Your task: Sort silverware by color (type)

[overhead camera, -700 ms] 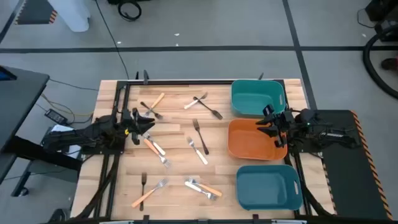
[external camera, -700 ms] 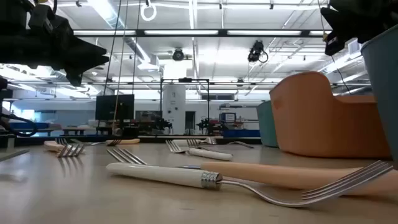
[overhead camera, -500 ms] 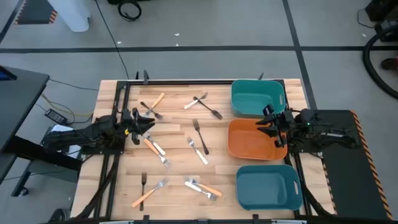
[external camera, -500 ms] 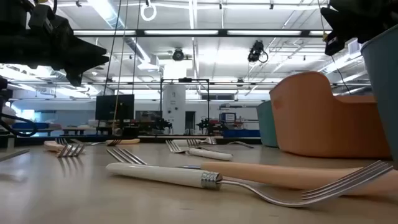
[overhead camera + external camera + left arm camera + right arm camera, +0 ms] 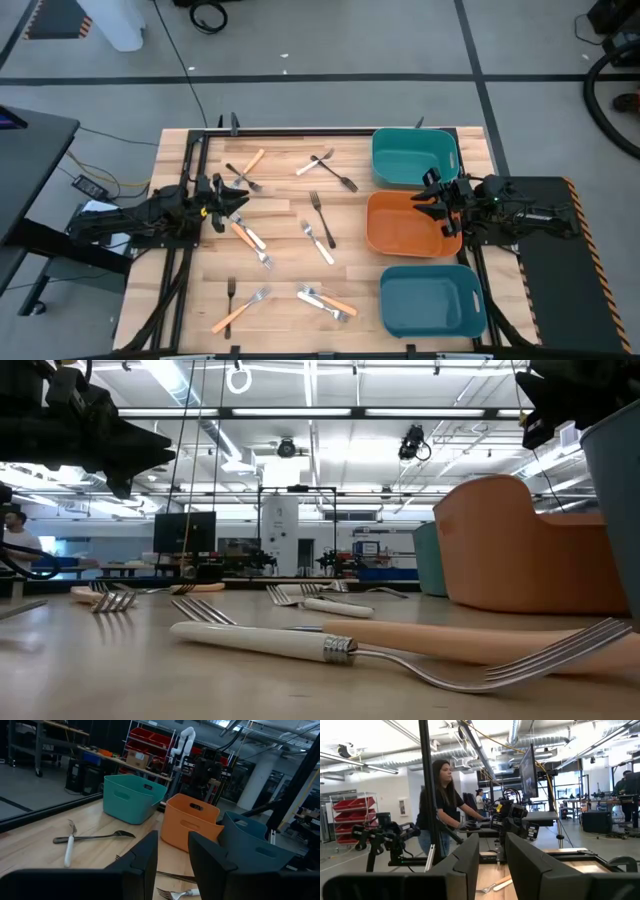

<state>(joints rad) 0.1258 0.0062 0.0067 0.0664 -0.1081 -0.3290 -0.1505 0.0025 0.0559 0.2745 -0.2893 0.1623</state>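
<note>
Forks [image 5: 320, 228]: scattered flat across table [image 5: 285, 290], left of bins [image 5: 410, 225]. Judged light, stiff, slippery; best pinched mid-handle. Left gripper [image 5: 236, 200] and right gripper [image 5: 428, 200] held slightly parted, empty.

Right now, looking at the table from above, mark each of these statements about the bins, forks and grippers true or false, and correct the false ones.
1. The orange bin sits between two teal bins. True.
2. Forks already lie in the orange bin. False: it looks empty; the forks are all out on the wooden table.
3. The left gripper holds a fork. False: its jaws are open and empty, at the table's left edge.
4. The right gripper is by the orange bin's right rim. True.
5. All three bins stand on the table's right side. True.
</note>
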